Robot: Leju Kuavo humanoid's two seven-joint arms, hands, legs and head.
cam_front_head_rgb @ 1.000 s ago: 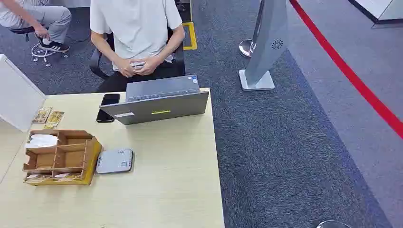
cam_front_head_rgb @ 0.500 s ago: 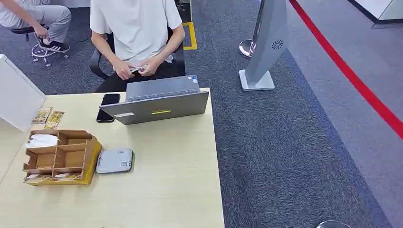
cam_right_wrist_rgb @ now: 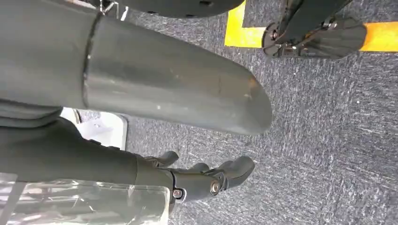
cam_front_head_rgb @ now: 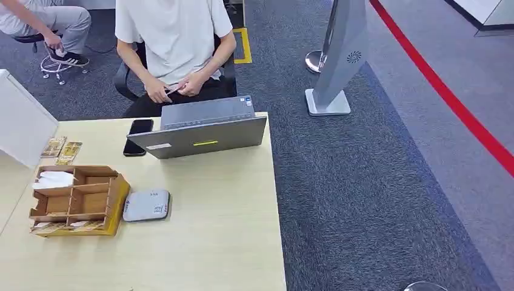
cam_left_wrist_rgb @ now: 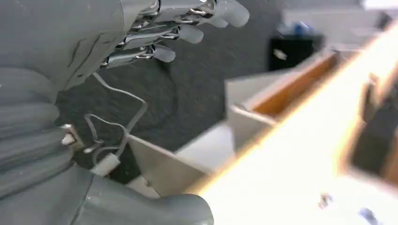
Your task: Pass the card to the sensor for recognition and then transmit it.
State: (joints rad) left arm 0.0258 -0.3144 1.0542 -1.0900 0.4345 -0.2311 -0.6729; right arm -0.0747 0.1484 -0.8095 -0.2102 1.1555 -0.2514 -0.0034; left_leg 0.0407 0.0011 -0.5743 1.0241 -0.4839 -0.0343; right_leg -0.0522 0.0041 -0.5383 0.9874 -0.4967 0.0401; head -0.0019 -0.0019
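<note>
The left hand [cam_left_wrist_rgb: 155,33] hangs beside the table's edge [cam_left_wrist_rgb: 281,154] and the right hand [cam_right_wrist_rgb: 202,180] over the carpet [cam_right_wrist_rgb: 328,140], both with loosely spread fingers, holding nothing.

A laptop [cam_front_head_rgb: 203,128], a phone [cam_front_head_rgb: 138,137], perhaps snack packets [cam_front_head_rgb: 62,150].

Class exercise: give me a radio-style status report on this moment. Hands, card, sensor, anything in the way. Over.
Left hand open, empty; right hand open, hanging over carpet. Card with seated person. Sensor on table, beside wooden organizer. Laptop between. Over.

No legible text; perhaps tiny print on the grey sensor [cam_front_head_rgb: 146,205], too small to read.
</note>
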